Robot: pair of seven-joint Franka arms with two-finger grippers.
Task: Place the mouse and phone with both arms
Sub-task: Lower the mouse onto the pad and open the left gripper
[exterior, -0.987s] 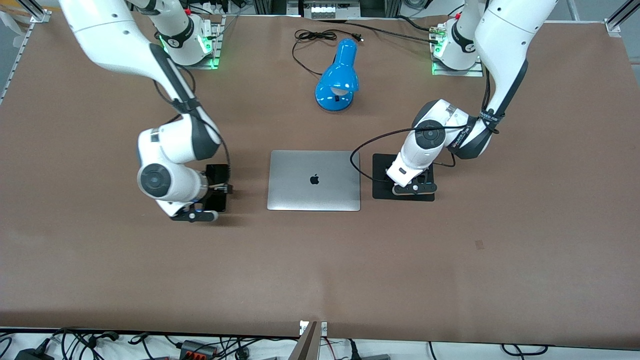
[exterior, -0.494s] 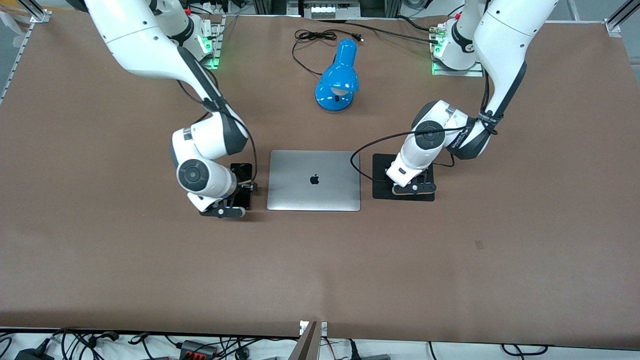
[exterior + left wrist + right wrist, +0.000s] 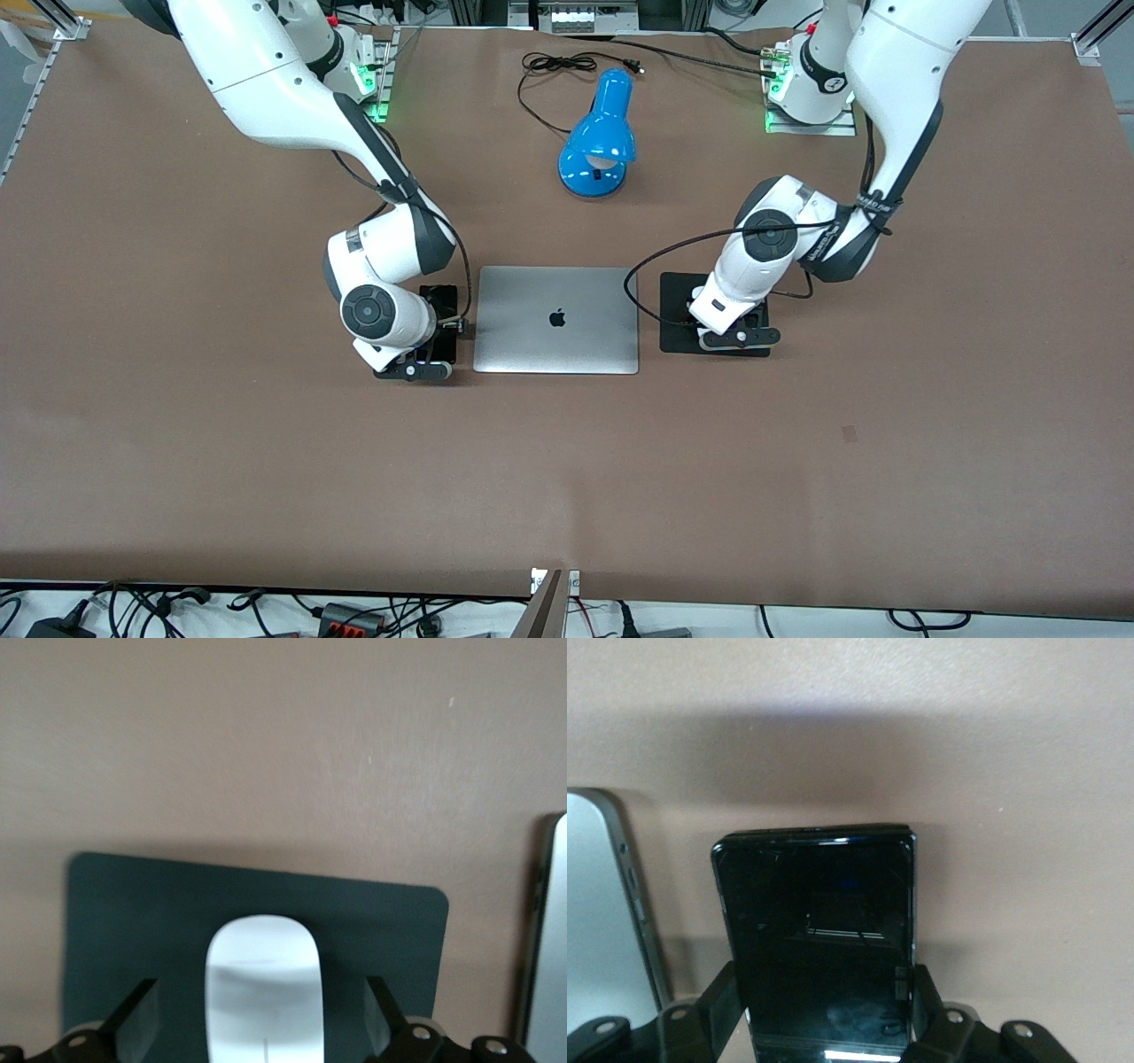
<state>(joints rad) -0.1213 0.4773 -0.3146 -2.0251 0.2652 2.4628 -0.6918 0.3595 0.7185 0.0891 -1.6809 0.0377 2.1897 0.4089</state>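
The white mouse [image 3: 263, 988] lies on the black square pad [image 3: 115, 912]. My left gripper [image 3: 260, 988] stands open around it, and its fingers [image 3: 137, 1023] stay clear of the mouse's sides. In the front view the left gripper [image 3: 740, 330] hangs low over that pad [image 3: 678, 341] and hides the mouse. My right gripper [image 3: 822, 992] is shut on the black phone [image 3: 819, 921], with both fingers [image 3: 930, 1001] pressed to its long edges. In the front view the phone [image 3: 440, 297] is right beside the laptop, toward the right arm's end, under the right gripper [image 3: 434, 346].
A closed silver laptop [image 3: 556, 319] lies between the phone and the pad; its edge shows in both wrist views [image 3: 545, 948] [image 3: 602, 921]. A blue desk lamp [image 3: 598, 142] with a black cord [image 3: 549, 66] lies farther from the front camera.
My right arm carried the phone sideways across the table until it was next to the laptop. My left gripper opened and let go of the mouse on the pad.
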